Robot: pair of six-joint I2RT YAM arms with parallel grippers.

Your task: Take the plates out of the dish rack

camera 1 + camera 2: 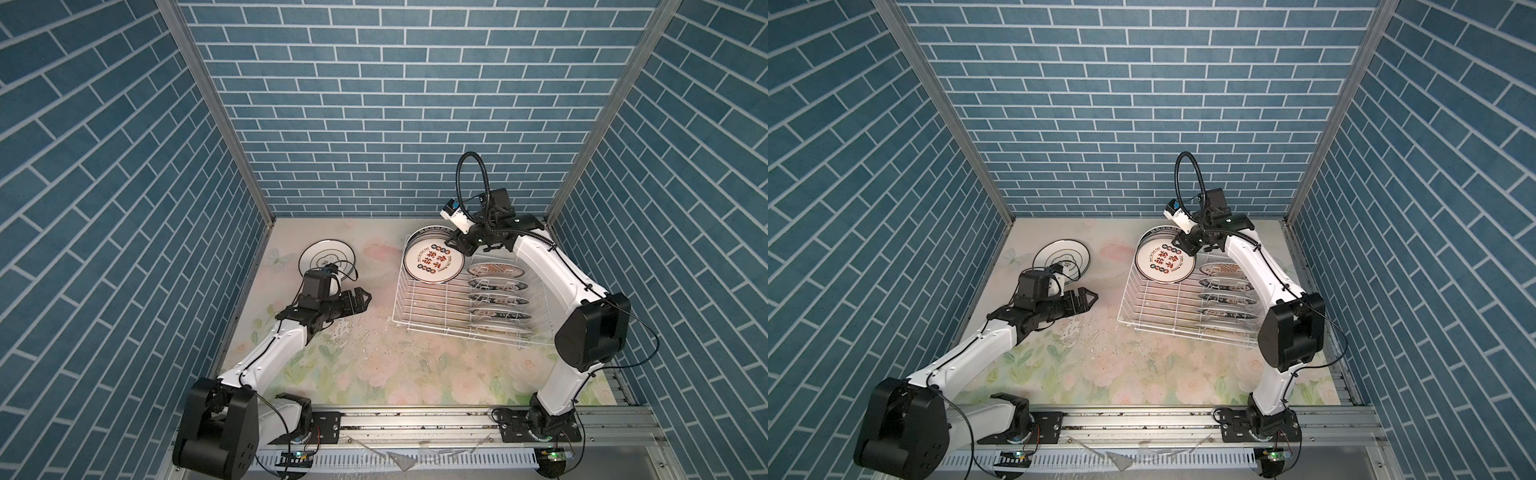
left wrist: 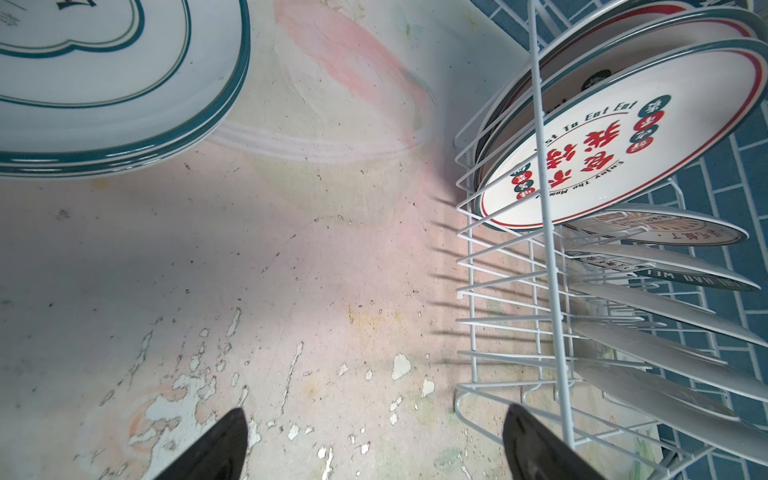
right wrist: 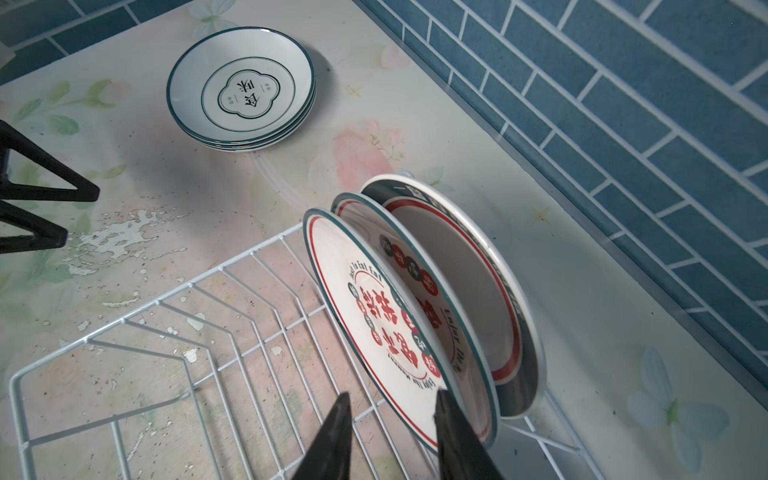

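Right gripper (image 3: 392, 392) sits over one end of the dish rack (image 1: 419, 307), jaws narrow and straddling the rim of the front red-character plate (image 3: 374, 316), with a small gap showing on one side. Two more big plates stand right behind that one, smaller plates (image 1: 498, 299) beside its forearm. Left gripper (image 2: 376, 407) is spread wide and empty, stacked plates (image 2: 104, 83) ahead and off to one side

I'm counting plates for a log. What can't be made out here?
Stacked plates on the table: count unclear; rims too close in the right wrist view, left arm covers part in top views.
Small plates in the dish rack: designs unreadable, edge-on in top views, cut off in the left wrist view.
Rearmost large plate: face partly hidden behind two others, right wrist view.
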